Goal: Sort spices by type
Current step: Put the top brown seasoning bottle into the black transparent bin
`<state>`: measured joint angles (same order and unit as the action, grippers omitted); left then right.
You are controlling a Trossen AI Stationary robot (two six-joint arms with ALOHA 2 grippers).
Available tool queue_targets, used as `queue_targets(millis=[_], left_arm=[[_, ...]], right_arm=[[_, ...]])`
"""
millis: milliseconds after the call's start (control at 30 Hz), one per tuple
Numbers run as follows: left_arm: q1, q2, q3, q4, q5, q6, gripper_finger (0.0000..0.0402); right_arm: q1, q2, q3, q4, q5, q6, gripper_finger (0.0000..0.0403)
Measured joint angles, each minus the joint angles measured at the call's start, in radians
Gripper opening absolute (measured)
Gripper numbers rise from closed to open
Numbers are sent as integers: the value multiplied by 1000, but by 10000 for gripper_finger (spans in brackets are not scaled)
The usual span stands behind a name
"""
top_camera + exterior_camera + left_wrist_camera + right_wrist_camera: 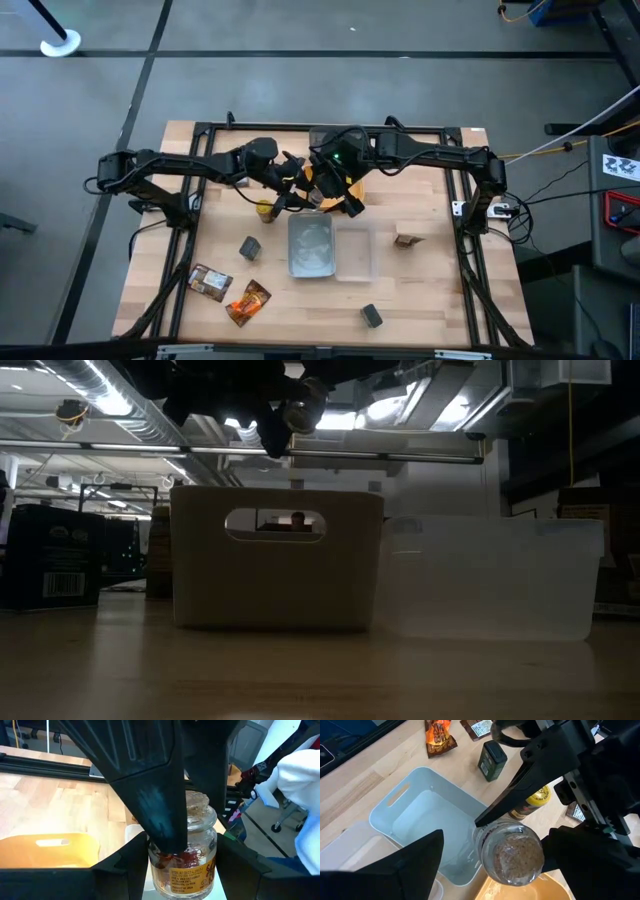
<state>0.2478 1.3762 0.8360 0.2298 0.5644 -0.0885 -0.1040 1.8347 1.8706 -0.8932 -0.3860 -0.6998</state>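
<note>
Left gripper (pixel 182 840) holds your small cork-topped glass saffron jar (pixel 187 851) at the table's twelve o'clock, near the pale-blue tray (pixel 395 807), right gripper (pixel 490 865) spread wide around it, while foil packets (pixel 230 292) and dark boxes (pixel 250 247) lie unsorted.

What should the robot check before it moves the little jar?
1. Left hand grips the jar: ok.
2. Right hand open, with a finger on each side of the jar: ok.
3. Right hand touching the jar: cannot tell.
4. Cork lid on the jar: ok.
5. Blue tray near the jar has room: ok.
</note>
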Motion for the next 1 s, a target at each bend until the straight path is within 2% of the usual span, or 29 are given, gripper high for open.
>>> queue_targets(millis=[200, 633, 767, 1000], left_arm=[[2, 0, 0, 0, 0, -10, 184], [3, 0, -2, -10, 6, -21, 184], [2, 0, -2, -10, 9, -21, 184], [2, 0, -1, -9, 8, -32, 184]], right_arm=[[8, 6, 0, 6, -55, 0, 358], [48, 63, 0, 6, 74, -15, 352], [47, 63, 0, 13, 80, -15, 316], [47, 63, 1, 21, 125, -14, 218]])
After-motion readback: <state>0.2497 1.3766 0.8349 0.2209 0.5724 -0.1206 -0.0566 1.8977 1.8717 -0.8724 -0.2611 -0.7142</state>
